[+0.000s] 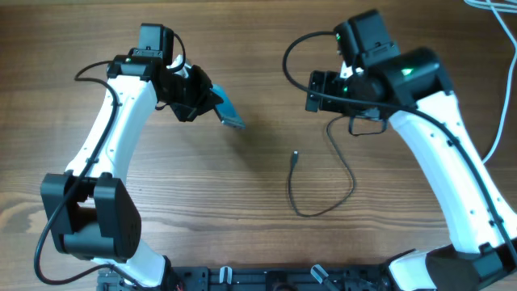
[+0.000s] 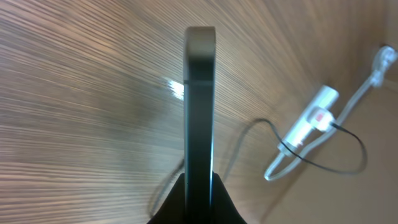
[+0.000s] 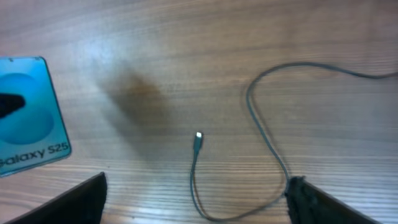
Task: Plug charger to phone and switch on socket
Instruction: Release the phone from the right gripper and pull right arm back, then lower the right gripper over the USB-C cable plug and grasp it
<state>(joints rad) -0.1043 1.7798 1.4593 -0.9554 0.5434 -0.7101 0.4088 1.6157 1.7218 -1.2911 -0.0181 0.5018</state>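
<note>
holding the phone (image 1: pixel 232 113) raised off the bench (image 1: pixel 202 210) in the upper left of the overhead frame, left pincer (image 1: pixel 212 103) clamped on one end; upright and edge-on in the left wrist view, probably to keep the port end free for plugging. hovering with the right pincer (image 3: pixel 198 182) spread wide apart over the charger (image 3: pixel 198 139), its loose tip at mid-frame on the bench, well apart from the phone; judged poised to come down and pinch near that tip. leaving the socket (image 2: pixel 310 123) at the right of the left wrist view, flat on the bench, presumably for the last step.
</note>
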